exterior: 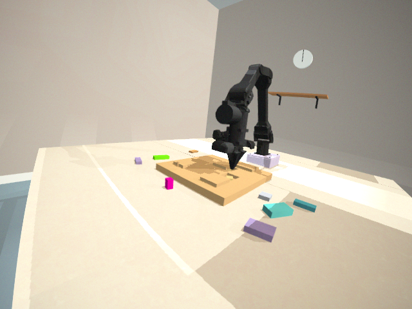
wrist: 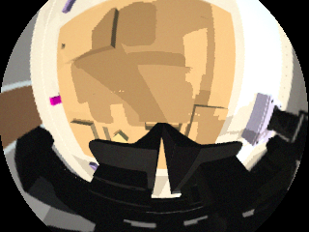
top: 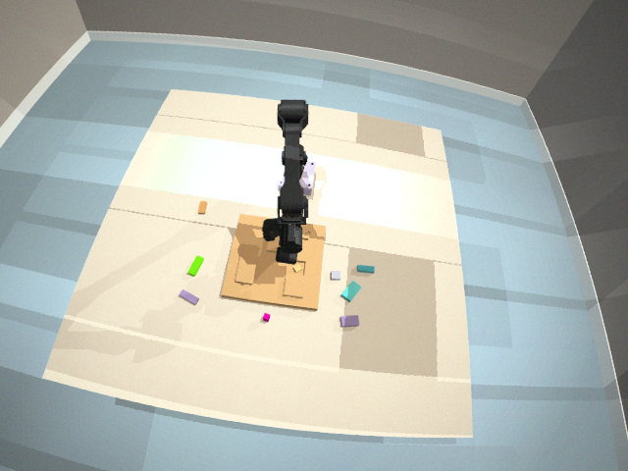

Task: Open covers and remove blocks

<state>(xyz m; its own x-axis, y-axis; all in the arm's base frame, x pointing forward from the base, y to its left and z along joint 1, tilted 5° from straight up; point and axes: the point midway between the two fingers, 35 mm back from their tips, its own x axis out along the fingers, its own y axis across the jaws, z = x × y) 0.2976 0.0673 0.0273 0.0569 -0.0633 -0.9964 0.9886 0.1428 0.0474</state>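
The wooden puzzle board (top: pixel 268 297) (exterior: pixel 212 193) (wrist: pixel 223 53) lies flat. My gripper (exterior: pixel 232 167) (wrist: pixel 161 124) is shut and empty, its tips pointing down, low over the board's back-right part; the hand hides them in the top view. A pale yellow block (top: pixel 297 267) (exterior: pixel 230 176) (wrist: pixel 120 136) sits turned in an uncovered well beside the tips. Board-coloured covers show at front right (top: pixel 293 287) (exterior: pixel 215 179) and front left (top: pixel 244 274); another raised cover (exterior: pixel 221 165) is behind the tips. Shadow and the arm hide parts of the board, so how far each cover stands open is unclear.
Left of the board lie orange (top: pixel 202 207), green (top: pixel 195 265) and purple (top: pixel 188 296) blocks. A magenta block (top: pixel 266 317) (exterior: pixel 168 183) stands in front. To the right lie pale grey (top: pixel 336 275), dark teal (top: pixel 365 268), turquoise (top: pixel 350 291) and purple (top: pixel 349 321) blocks.
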